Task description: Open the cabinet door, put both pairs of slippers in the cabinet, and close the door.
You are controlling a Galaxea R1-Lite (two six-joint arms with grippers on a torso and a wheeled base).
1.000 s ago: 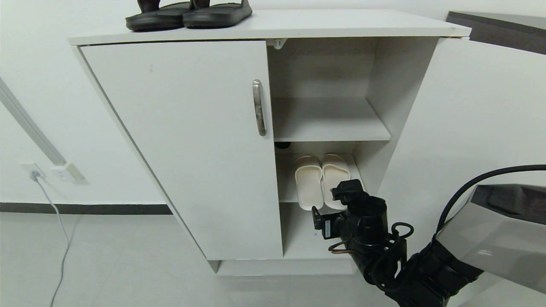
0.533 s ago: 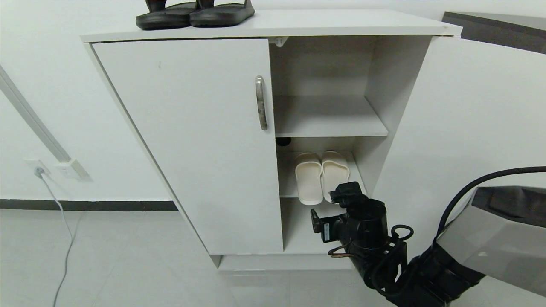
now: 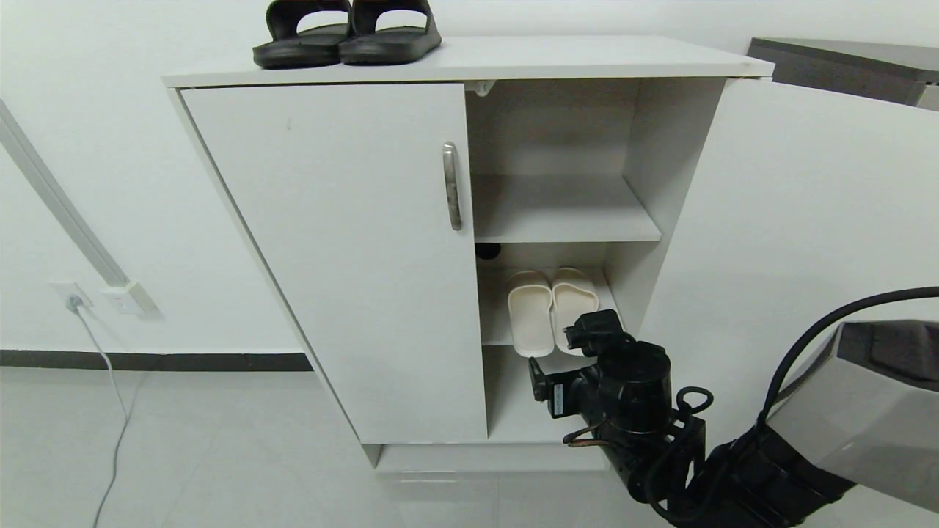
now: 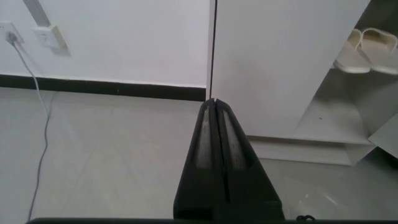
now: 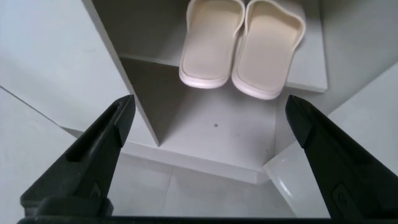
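The cabinet (image 3: 469, 59) has its right door (image 3: 792, 220) swung wide at the right of the head frame, which leaves that half open for loading. The left door (image 3: 330, 242), with its metal handle (image 3: 452, 187), is shut. The cream slippers (image 3: 552, 308) lie side by side on the middle shelf (image 3: 491, 308), just right of centre, their near ends slightly over the shelf's front edge, so this pair looks stowed. The black slippers (image 3: 348, 37) sit together on the cabinet's top at upper centre-left, out in the open, so that pair probably goes in next, perhaps onto the bare upper shelf (image 3: 565, 209). The right end effector (image 5: 208, 124) hangs just below and in front of the cream pair with its jaws spread wide and nothing between them, clear of the shelf. The left end effector (image 4: 214, 109) is pressed shut on nothing, low over the floor tiles (image 4: 112, 155) before the closed side. It is apparently parked out of the way.
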